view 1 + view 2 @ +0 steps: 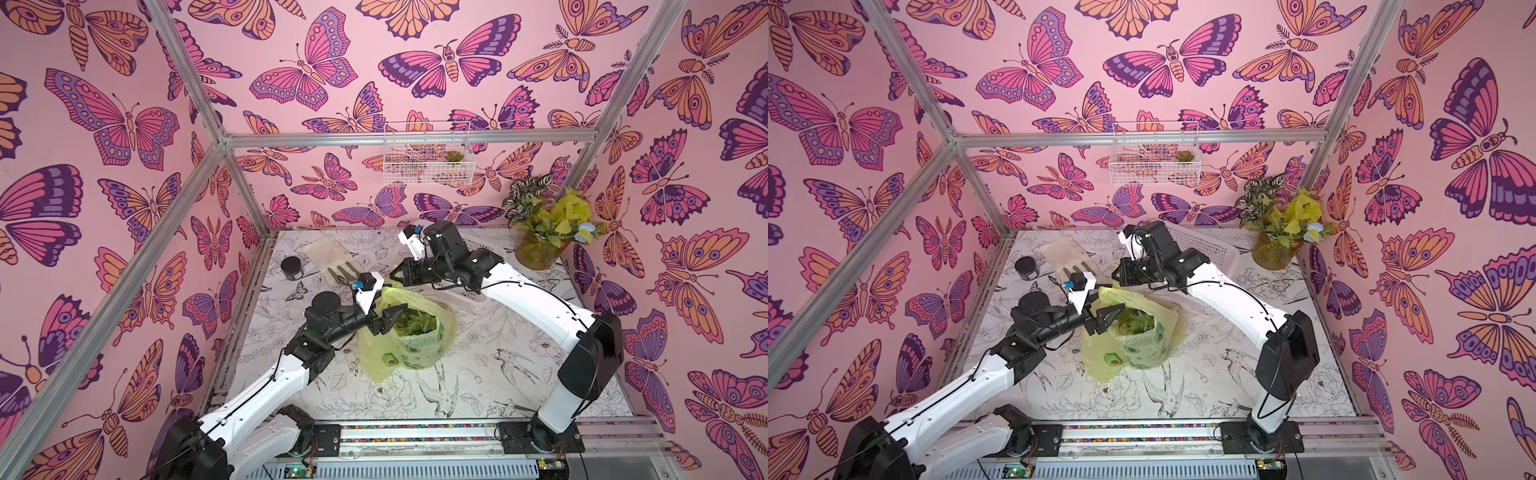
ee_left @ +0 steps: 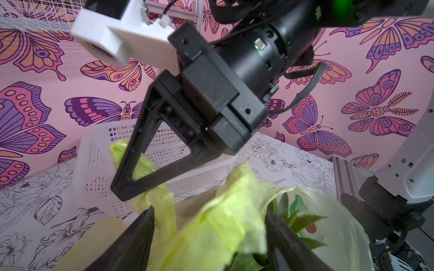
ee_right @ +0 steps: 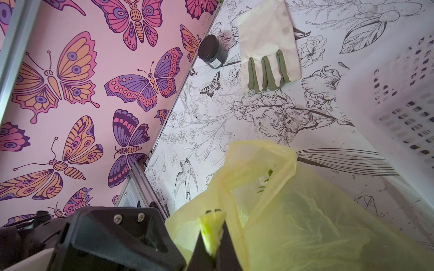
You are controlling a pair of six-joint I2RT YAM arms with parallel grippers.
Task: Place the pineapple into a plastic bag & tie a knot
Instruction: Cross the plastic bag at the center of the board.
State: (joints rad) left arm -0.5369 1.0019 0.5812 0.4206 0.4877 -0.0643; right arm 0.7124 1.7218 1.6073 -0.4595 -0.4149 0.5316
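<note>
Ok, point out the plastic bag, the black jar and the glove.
plastic bag (image 1: 419, 353): a top view, its avocado-printed side.
black jar (image 3: 209, 47): right wrist view, its lid.
glove (image 3: 267, 40): right wrist view, its pale cuff part.

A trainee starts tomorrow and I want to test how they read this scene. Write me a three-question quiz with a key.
1. True or false: the plastic bag is already tied in a knot.
2. Fill in: the left claw stands ____ at the bag's mouth.
3. Which claw pinches the bag's plastic? A) left claw B) right claw C) neither
Key: 1 false; 2 open; 3 B.
</note>
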